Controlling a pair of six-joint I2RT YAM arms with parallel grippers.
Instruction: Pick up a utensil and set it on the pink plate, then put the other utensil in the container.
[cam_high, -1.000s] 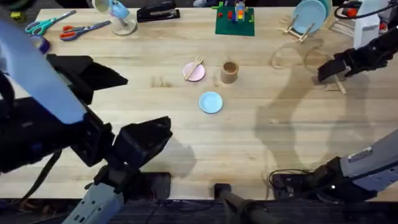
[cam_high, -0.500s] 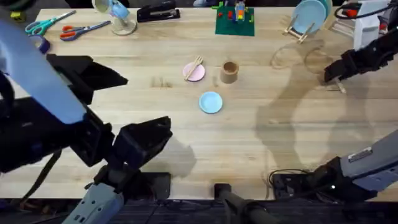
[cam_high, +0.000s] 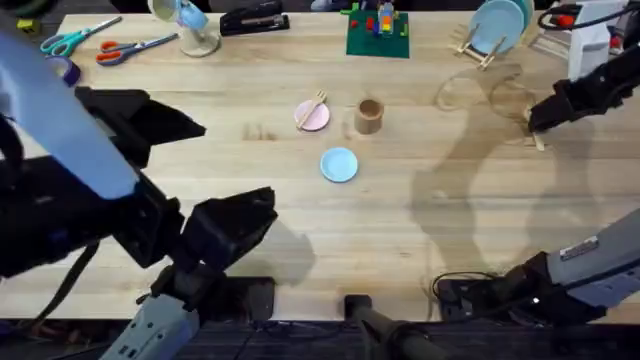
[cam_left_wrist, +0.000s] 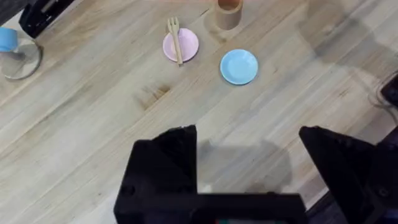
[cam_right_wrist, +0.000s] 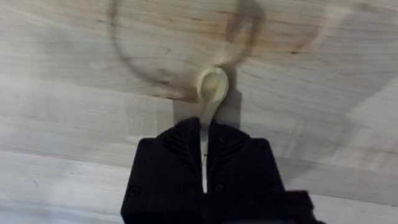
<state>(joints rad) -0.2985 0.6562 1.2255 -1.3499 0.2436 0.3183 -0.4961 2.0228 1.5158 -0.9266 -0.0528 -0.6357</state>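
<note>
My right tool (cam_right_wrist: 204, 140) has its two black fingers pressed together on the handle of the wooden spoon (cam_right_wrist: 211, 87), whose rounded bowl sticks out past the fingertips over the desk (cam_right_wrist: 62, 124); the rest of the handle is hidden between the fingers, and I cannot tell whether the bowl touches the wood or hangs just above it. In the overhead view that same tool (cam_high: 535, 122) sits at the far right of the desk (cam_high: 430, 250), and just a thin pale sliver of the spoon (cam_high: 537, 141) pokes out below it, too small to read. My left tool (cam_left_wrist: 249, 152) has its fingers spread wide with nothing between them, its fingertips in full view; from overhead the left arm looms large, dark and blurred over the lower left corner. I count one wooden fork (cam_high: 317, 104), lying across the pink plate (cam_high: 314, 118) with its tines past the rim; the left wrist view shows the fork (cam_left_wrist: 176, 40) and plate (cam_left_wrist: 188, 45) more clearly. There is one light blue plate (cam_high: 339, 164) nearer to me, and one brown cup (cam_high: 369, 116) just beside the pink plate; its inside is hard to make out.
</note>
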